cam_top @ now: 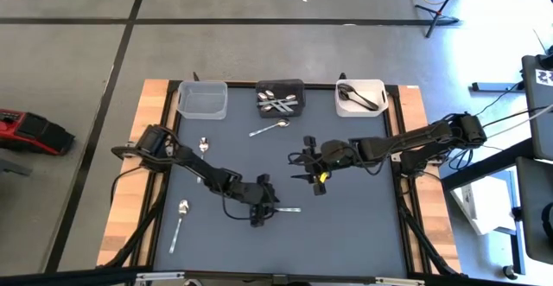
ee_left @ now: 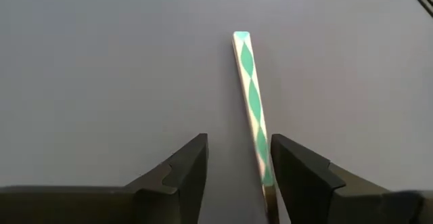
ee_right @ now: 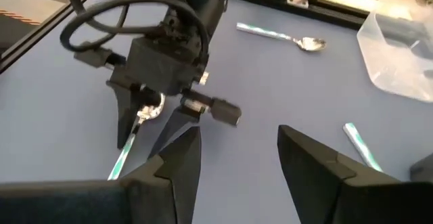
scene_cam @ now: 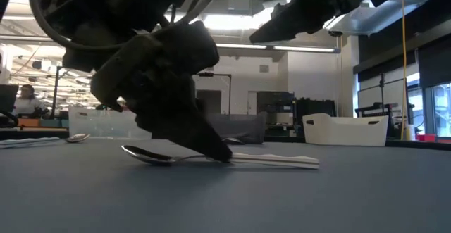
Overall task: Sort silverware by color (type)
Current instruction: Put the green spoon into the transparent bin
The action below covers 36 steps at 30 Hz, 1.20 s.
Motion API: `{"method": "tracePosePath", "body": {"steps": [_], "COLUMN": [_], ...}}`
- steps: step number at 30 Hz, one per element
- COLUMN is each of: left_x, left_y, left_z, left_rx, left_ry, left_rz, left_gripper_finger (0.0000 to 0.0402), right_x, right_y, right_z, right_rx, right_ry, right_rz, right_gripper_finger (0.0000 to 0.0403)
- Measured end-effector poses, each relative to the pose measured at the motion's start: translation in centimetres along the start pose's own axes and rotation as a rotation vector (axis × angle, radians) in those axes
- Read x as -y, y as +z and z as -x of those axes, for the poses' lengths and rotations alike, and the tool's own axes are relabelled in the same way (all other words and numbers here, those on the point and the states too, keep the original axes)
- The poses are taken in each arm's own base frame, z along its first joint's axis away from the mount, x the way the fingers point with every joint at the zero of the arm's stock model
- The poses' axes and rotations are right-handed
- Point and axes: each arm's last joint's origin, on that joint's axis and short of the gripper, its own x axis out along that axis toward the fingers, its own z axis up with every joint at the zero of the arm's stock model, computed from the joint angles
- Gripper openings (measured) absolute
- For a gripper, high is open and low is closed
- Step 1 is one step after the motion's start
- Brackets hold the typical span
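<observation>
Overhead, the left tool [cam_top: 262, 206] sits low over a silver spoon [cam_top: 285, 209] near the counter's [cam_top: 363, 225] front middle, while the right tool [cam_top: 313, 175] waits near the centre, its fingers parted and empty. At counter level, the left tool's fingertips touch down around the spoon's neck, just behind the bowl. Through the left wrist, the handle lies between parted fingers [ee_left: 186, 170], closer to one. Judging from this, a good grasp needs the handle centred before closing, then a straight lift toward the black bin [cam_top: 281, 97].
</observation>
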Motion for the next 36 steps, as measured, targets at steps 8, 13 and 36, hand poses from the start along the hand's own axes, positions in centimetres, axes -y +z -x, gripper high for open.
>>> {"method": "tracePosePath", "body": {"steps": [8,13,36], "left_x": [0.6,0.7,0.8], "left_y": [0.2,-0.3,1.6], "left_z": [-0.3,-0.2,4.2], "left_rx": [-0.004,-0.073,-0.146], "left_ry": [-0.010,0.021,0.134], "left_rz": [-0.089,-0.125,-0.182], "left_gripper_finger": [0.0074,0.0025,0.0026], "right_x": [0.0,0.0,0.4], "right_y": [0.0,0.0,0.0], "right_z": [0.0,0.0,0.2], "right_rx": [0.001,0.003,-0.026], "right_ry": [-0.001,-0.001,-0.122], "right_rz": [0.011,0.011,0.019], "right_gripper_finger": [0.0182,0.0182,0.0182]}}
